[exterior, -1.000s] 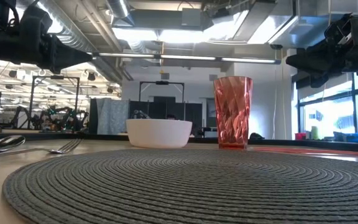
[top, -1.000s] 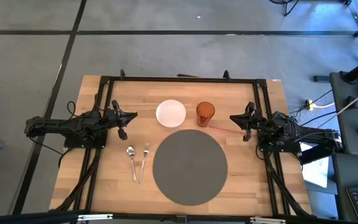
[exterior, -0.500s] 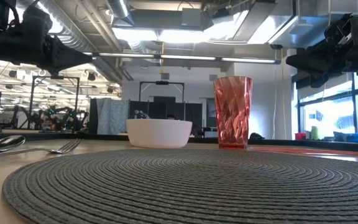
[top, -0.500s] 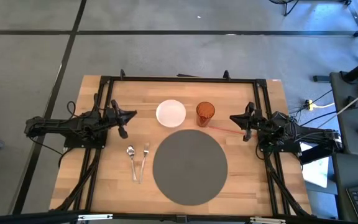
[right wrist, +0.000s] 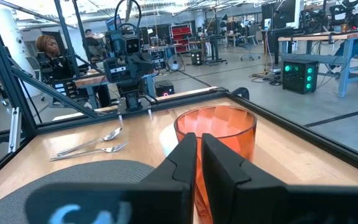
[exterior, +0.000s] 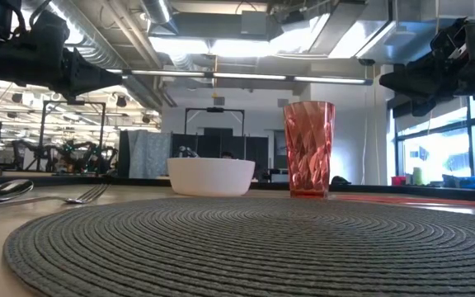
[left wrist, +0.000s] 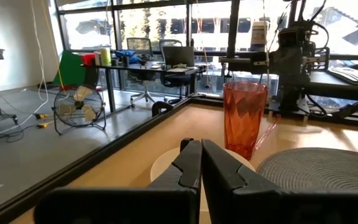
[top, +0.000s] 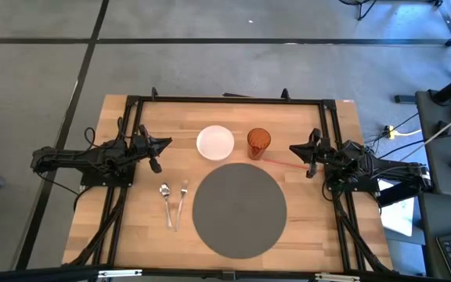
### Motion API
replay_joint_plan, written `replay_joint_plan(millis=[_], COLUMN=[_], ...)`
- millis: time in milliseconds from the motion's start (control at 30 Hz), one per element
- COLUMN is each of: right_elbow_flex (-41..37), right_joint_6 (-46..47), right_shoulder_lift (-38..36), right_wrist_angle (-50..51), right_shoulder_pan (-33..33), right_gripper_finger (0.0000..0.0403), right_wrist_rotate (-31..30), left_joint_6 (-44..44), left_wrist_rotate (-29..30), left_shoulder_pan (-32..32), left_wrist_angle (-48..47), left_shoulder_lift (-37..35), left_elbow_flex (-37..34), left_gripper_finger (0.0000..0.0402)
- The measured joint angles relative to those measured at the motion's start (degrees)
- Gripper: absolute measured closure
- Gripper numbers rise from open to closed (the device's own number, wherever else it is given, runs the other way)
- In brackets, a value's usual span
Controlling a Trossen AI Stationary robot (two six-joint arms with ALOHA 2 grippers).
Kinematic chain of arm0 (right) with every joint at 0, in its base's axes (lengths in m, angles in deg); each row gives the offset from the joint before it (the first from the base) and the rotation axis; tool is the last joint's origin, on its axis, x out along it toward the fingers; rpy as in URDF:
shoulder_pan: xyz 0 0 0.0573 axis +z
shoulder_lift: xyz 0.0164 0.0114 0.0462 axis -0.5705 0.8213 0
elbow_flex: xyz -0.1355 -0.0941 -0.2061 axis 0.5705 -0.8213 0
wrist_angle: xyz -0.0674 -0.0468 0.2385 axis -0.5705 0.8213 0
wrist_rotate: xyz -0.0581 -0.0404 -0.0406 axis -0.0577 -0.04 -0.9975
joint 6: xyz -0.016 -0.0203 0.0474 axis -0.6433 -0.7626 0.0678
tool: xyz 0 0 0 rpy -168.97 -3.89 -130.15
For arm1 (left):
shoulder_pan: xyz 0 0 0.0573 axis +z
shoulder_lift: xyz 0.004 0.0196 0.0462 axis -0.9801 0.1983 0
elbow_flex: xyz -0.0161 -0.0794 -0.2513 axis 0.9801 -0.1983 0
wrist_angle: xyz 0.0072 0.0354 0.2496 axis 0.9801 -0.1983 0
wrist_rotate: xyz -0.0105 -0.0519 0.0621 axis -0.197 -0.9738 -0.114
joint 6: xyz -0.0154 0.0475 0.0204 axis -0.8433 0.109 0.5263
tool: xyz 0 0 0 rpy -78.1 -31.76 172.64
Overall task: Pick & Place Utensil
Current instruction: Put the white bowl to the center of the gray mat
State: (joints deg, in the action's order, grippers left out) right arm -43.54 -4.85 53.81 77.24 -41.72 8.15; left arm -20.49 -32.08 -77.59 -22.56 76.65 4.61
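Observation:
A metal spoon (top: 165,197) and a metal fork (top: 182,200) lie flat side by side on the wooden table, just left of the round grey placemat (top: 239,209). They also show in the right wrist view, spoon (right wrist: 101,138) and fork (right wrist: 104,150). My left gripper (top: 168,143) hovers above the table's left part, far of the utensils, fingers shut (left wrist: 201,155) and pointing toward the bowl. My right gripper (top: 292,148) hovers at the table's right, fingers shut (right wrist: 199,149), pointing at the cup. Neither touches anything.
A white bowl (top: 215,142) and a ribbed orange-red cup (top: 258,143) stand on the table just beyond the placemat's far edge. A thin red strip (top: 284,163) lies right of the cup. A black frame (top: 225,99) runs around the table. A person sits in the room behind (right wrist: 45,46).

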Motion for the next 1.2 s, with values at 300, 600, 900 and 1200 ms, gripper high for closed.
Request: replay_joint_plan(millis=[300, 600, 900, 1200], right_elbow_flex=[0.0, 0.0, 0.0, 0.0], right_joint_6=[0.0, 0.0, -0.3, -6.1], right_shoulder_lift=[0.0, 0.0, 0.0, 0.0], right_wrist_angle=[0.0, 0.0, -1.0, -1.0], right_shoulder_pan=[0.0, 0.0, 0.0, 0.0], right_gripper_finger=[0.0377, 0.0377, 0.0377, 0.0377], right_wrist_rotate=[0.0, 0.0, 0.0, 0.0], left_joint_6=[-6.2, -15.5, -17.1, -18.7], left_wrist_rotate=[0.0, -4.9, -10.0, -13.4], left_shoulder_pan=[0.0, 0.1, 0.4, 0.4], left_wrist_angle=[-1.0, -1.3, -0.7, -12.1], left_shoulder_lift=[0.0, 0.3, 13.2, 39.2], left_elbow_flex=[0.0, 0.6, 11.2, 29.7], left_gripper_finger=[0.0398, 0.0398, 0.0398, 0.0398])
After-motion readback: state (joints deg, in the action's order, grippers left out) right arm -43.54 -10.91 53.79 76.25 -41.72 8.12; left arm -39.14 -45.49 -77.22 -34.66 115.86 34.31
